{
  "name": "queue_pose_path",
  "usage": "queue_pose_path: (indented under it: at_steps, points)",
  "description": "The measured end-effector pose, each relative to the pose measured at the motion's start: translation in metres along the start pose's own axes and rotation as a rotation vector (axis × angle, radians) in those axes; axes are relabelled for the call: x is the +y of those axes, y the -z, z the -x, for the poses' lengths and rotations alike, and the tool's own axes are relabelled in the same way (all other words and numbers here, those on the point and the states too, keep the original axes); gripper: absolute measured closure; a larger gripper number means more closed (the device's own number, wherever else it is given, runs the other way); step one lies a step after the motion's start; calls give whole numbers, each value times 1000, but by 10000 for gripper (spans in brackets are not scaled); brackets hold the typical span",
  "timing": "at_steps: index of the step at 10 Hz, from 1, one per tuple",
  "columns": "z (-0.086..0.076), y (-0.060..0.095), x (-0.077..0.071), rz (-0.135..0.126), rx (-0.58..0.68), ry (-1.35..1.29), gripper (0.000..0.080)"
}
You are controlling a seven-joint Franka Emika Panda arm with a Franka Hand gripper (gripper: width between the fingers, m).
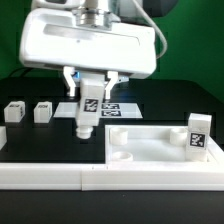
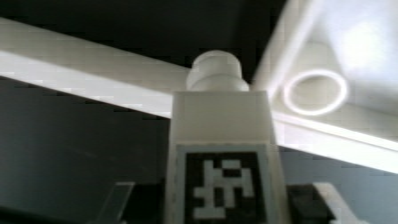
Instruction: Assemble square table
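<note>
In the exterior view the pincer (image 1: 88,98) is clenched on a blocky white leg (image 1: 86,120). It holds the leg upright, tag outward and peg down, probably ready for a corner socket of the square slab (image 1: 150,142), which lies flat by the desk's near edge. Another leg (image 1: 198,134) stands at the slab's corner on the exterior view's right. In the wrist view the held leg's smooth matte plastic narrows to a rounded peg (image 2: 217,68), near a round socket (image 2: 317,93) in the slab.
</note>
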State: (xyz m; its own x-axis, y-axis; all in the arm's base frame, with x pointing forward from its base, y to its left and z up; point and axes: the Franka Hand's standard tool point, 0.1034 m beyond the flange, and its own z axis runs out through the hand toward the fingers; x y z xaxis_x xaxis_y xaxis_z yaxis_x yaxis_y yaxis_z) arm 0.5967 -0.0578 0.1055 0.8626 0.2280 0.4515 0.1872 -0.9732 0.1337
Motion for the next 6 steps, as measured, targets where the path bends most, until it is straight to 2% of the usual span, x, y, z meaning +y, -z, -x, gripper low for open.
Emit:
queue_pose_path:
  at_steps: [1, 2, 4, 6]
  points:
    - [2, -3, 3, -14, 1, -17, 509]
    - [0, -5, -3, -25, 3, -32, 509]
    - [-16, -6, -26, -50, 9, -67, 509]
    - [-30, -7, -40, -67, 12, -73, 509]
